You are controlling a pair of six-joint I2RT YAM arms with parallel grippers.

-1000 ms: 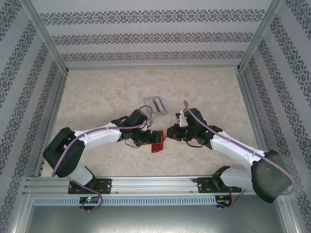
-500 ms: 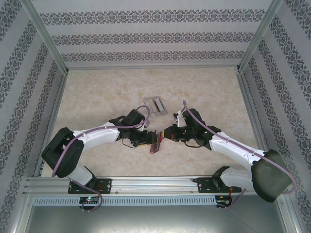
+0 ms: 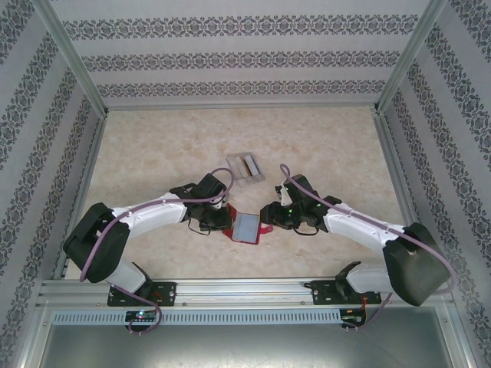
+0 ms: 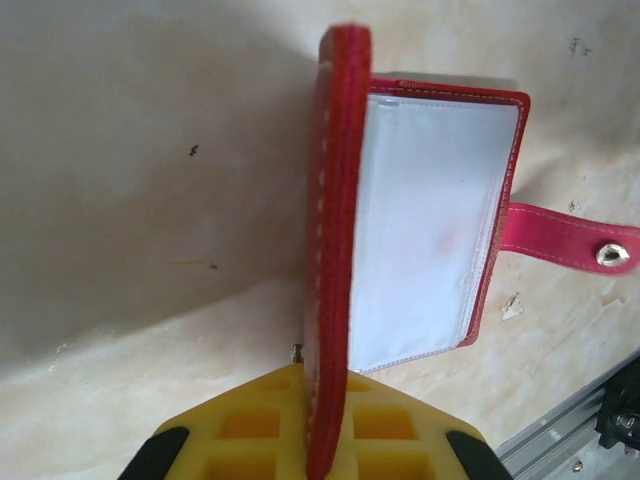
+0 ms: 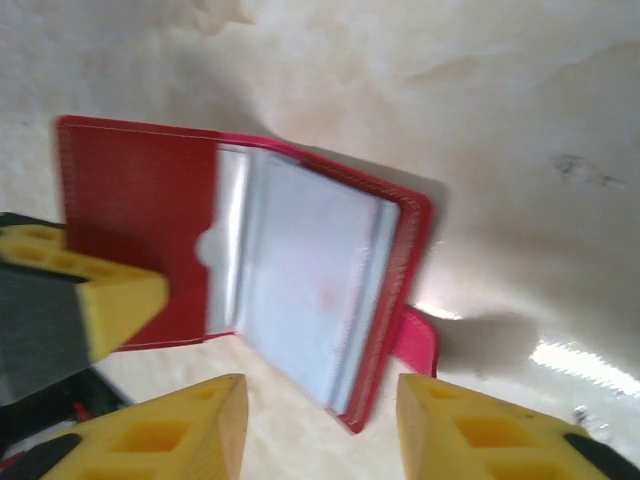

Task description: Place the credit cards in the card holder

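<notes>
As viewed from the top cam, the card holder (image 3: 245,228) is found open on the table (image 3: 330,146), just ahead of the arm bases and between the two grippers. Its left-hand cover (image 4: 335,200) is pinched by the L gripper (image 3: 223,218). In the L wrist view that cover is seen edge-on and upright, clamped between the yellow fingers (image 4: 250,425), so the L jaws are clenched on the card holder. The other half is laid down toward the table w/ its clear pocket (image 4: 430,230) facing up. Whether anything is inside the pocket can't be told. The snap tab (image 4: 565,240) is stretched out flat on the side away from the raised cover.

On the opp. side, the R gripper (image 5: 320,405) is held close to the tab end. In the R wrist view its yellow fingers (image 5: 170,435) are spread apart and nothing is grasped. The near corner of the card holder is seen at the gap, not clamped.

Farther back, approx. mid-table, a translucent tray (image 3: 232,162) is set at an angle. The credit cards (image 3: 249,164) are kept inside it, apart from the card holder and untouched by either gripper. Colours are only partly made out: one orange-brown strip, the rest pale.
</notes>
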